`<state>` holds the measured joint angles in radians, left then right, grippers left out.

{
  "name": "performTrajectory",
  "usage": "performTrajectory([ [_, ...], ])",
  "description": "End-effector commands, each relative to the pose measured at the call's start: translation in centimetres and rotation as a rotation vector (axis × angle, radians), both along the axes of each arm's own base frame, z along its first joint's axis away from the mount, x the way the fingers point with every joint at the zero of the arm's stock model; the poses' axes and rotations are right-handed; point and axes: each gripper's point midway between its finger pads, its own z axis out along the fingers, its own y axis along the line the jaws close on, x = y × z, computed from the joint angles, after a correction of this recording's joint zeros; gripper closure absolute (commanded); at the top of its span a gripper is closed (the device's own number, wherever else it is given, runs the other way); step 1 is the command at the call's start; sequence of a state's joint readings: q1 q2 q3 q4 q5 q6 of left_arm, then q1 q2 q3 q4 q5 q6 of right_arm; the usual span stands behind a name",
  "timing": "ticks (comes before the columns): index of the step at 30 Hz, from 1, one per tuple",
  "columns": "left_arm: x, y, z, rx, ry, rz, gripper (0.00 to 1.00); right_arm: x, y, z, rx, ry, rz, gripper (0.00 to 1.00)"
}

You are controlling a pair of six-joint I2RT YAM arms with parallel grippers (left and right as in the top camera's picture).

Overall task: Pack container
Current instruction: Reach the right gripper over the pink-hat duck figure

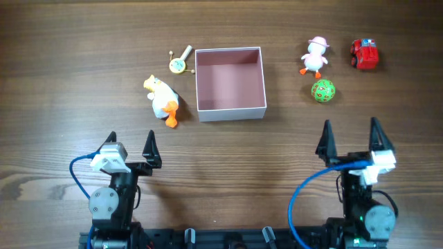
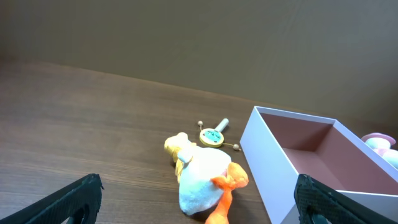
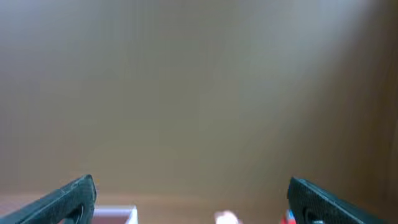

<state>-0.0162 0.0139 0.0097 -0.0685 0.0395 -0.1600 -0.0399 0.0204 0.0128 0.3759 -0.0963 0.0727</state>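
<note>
The container [image 1: 230, 108], a square shallow box with white walls and a pink inside, stands empty at the table's middle back; it also shows in the left wrist view [image 2: 267, 155]. Left of it lie a white and yellow plush duck [image 1: 162, 99] [image 2: 200, 177] and a small round rattle [image 1: 179, 63] [image 2: 212, 135]. Right of it are a white duck with a pink hat [image 1: 315, 56], a green ball [image 1: 322, 90] and a red toy car [image 1: 364, 54]. My left gripper [image 1: 131, 145] [image 2: 196, 199] is open and empty near the front. My right gripper [image 1: 350, 135] [image 3: 193, 196] is open and empty.
The wooden table [image 1: 69, 83] runs bare along the front between the two arms. Blue cables loop beside both grippers. The right wrist view mostly shows a plain brown wall, with only the tops of the box and toys at its bottom edge.
</note>
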Motion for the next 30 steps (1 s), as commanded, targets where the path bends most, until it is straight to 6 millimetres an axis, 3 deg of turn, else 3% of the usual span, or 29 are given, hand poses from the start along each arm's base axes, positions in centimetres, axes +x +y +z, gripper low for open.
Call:
performTrajectory([
  [1,0.0,-0.1,-0.1,-0.010,0.000,-0.010,0.00,-1.1,0.8,3.5,-0.009,-0.063,0.041,0.00],
  [5,0.0,-0.1,-0.1,-0.011,0.000,-0.010,0.00,-0.6,1.2,6.2,-0.114,-0.031,0.028,0.00],
  [9,0.0,-0.1,-0.1,-0.011,0.000,-0.010,0.00,2.0,1.6,9.0,-0.218,0.069,0.025,0.00],
  [12,0.0,-0.1,-0.1,-0.010,0.000,-0.010,0.00,5.9,1.4,10.9,-0.259,0.193,0.023,0.00],
  [16,0.0,-0.1,-0.1,-0.010,0.000,-0.011,0.00,11.4,1.2,11.8,-0.251,0.390,0.049,0.00],
  [20,0.0,-0.1,-0.1,-0.011,0.000,-0.010,0.00,17.2,1.2,11.2,-0.238,0.641,0.096,0.00],
  [24,0.0,-0.1,-0.1,-0.010,0.000,-0.010,0.00,20.9,1.2,9.3,-0.236,0.867,0.139,0.00],
  [30,0.0,-0.1,-0.1,-0.010,0.000,-0.010,0.00,22.8,1.5,3.8,-0.245,1.186,0.219,0.00],
])
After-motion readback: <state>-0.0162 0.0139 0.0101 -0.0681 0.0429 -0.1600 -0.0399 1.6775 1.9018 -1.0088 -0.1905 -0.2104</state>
